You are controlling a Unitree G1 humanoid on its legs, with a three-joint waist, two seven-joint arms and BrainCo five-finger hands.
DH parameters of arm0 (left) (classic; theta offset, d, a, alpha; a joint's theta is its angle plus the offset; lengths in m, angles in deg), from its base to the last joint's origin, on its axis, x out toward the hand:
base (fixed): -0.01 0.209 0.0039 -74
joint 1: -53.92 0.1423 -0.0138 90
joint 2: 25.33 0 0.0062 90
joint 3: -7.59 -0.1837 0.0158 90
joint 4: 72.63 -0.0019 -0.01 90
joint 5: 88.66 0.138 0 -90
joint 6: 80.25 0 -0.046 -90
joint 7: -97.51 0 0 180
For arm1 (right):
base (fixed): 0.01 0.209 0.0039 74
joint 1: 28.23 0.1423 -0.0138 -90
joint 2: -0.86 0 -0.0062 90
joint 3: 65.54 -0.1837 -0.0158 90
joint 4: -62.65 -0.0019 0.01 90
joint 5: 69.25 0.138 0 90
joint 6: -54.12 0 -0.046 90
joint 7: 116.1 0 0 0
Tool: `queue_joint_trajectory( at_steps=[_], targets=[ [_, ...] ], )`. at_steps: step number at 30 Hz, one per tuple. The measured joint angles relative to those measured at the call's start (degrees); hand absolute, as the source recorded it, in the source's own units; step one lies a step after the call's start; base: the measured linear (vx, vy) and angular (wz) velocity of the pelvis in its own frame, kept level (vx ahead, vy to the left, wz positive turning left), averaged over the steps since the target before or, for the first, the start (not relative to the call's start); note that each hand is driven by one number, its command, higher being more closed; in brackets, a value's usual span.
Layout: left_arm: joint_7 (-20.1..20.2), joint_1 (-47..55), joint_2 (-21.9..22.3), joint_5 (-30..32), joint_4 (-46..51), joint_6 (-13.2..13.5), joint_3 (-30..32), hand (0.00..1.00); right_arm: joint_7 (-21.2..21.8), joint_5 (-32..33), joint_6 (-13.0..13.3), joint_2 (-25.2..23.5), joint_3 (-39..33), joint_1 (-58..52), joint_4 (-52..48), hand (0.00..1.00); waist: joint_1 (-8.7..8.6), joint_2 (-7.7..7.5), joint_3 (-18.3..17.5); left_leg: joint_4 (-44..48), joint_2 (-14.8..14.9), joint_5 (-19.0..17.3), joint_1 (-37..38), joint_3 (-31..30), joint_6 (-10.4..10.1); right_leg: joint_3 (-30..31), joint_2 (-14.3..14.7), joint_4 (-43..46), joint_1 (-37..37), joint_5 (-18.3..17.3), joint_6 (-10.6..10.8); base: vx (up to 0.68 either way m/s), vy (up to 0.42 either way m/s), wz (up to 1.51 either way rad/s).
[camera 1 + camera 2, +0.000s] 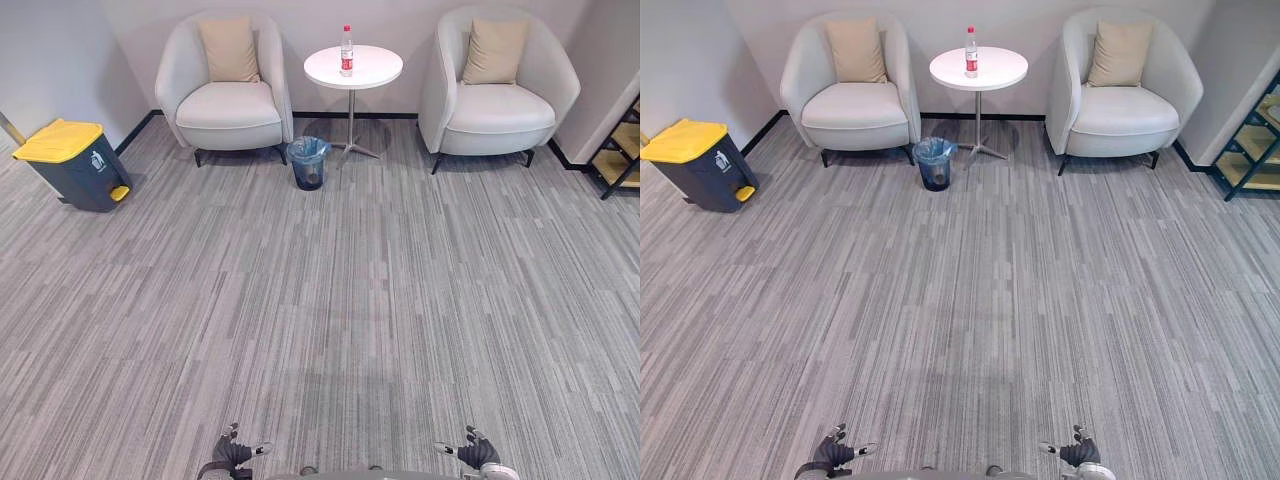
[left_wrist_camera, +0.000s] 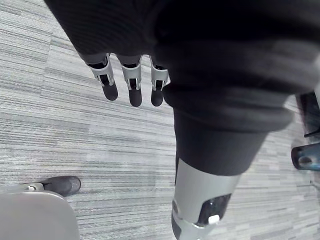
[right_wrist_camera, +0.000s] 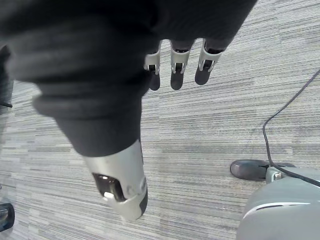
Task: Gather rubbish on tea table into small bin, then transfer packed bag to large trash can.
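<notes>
Left eye view: bottle (image 1: 346, 50) stands upright on surface (image 1: 376, 70), well away. Left hand (image 1: 231, 455) and right hand (image 1: 478, 455) hang loose-fingered, empty. Risk: a glancing reach could topple it.

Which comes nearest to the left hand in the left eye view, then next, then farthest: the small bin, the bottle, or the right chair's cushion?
1. Small bin, on the floor ahead of the left hand, slightly to its right.
2. Bottle, on the table behind the bin.
3. Cushion, on the right armchair, against the far wall.
</notes>
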Motion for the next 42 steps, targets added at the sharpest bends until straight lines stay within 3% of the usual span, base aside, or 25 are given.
queue_joint_trajectory(
  at_steps=[31, 38, 42],
  targets=[
    [0.17, -0.56, -0.01, -0.20, -0.73, 0.05, -0.50, 0.00, -0.01, 0.99, -0.02, -1.55, -0.39, 0.18, -0.01, 0.00, 0.02, 0.07, 0.22, 0.14, 0.66, -0.67, 0.17, 1.61, -0.70, 1.63, 0.66, -0.55, -0.18, 0.02, -0.01, -0.01, -0.009, -0.02],
    [0.17, -0.78, 0.13, -0.21, -0.72, 0.07, -0.54, 0.00, -0.01, 0.99, -0.05, -1.53, -0.52, 0.81, -0.13, 0.00, 0.03, 0.78, 0.43, 3.28, 1.39, -3.28, -2.84, 4.22, 0.04, 4.23, 1.19, -0.03, -2.98, -0.13, -0.01, 0.02, -0.021, -0.21],
    [0.15, -0.90, 0.26, -0.31, -0.57, 0.08, -0.56, 0.00, -0.04, 0.96, -0.65, -1.49, -0.56, 1.92, -0.14, 0.00, 0.04, 1.32, 0.91, 7.50, 1.72, -6.94, -5.28, 6.69, 0.58, 6.83, 1.22, 7.15, -7.84, -4.28, 0.43, 0.09, 0.017, -0.34]
  ],
)
